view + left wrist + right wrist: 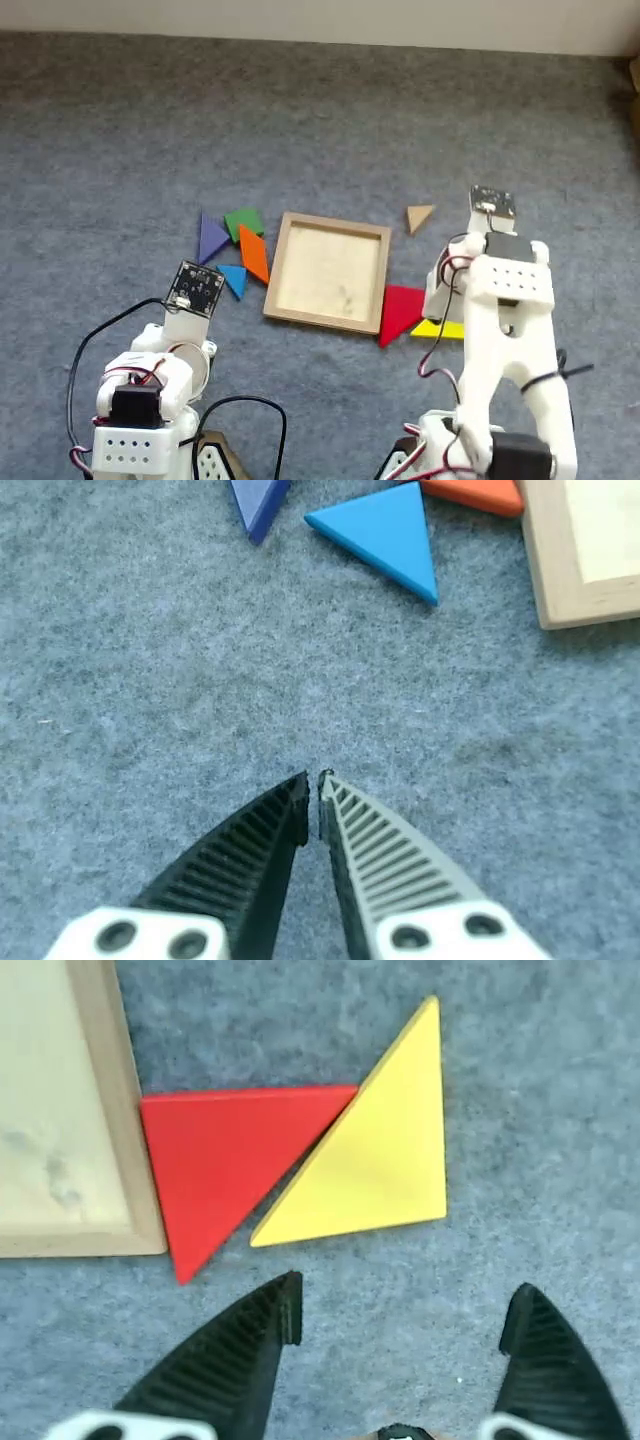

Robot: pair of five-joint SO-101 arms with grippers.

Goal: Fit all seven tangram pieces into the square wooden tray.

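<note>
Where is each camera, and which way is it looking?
High view: fixed above the table, looking down on the wooden tray and loose pieces; left arm and right arm show.
Left wrist view: on the left wrist, facing down at the blue triangle and a tray corner; the shut left gripper shows.
Right wrist view: on the right wrist, facing down at the red triangle and yellow triangle beside the tray; the open right gripper shows.
All three share the tray.

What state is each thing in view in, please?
Left pincer: shut, empty.
Right pincer: open, empty.
Tray: empty.
Red triangle: outside tray.
Yellow triangle: outside tray.
Blue triangle: outside tray.
Orange piece: outside tray.
Green piece: outside tray.
Purple triangle: outside tray.
Tan triangle: outside tray.
</note>
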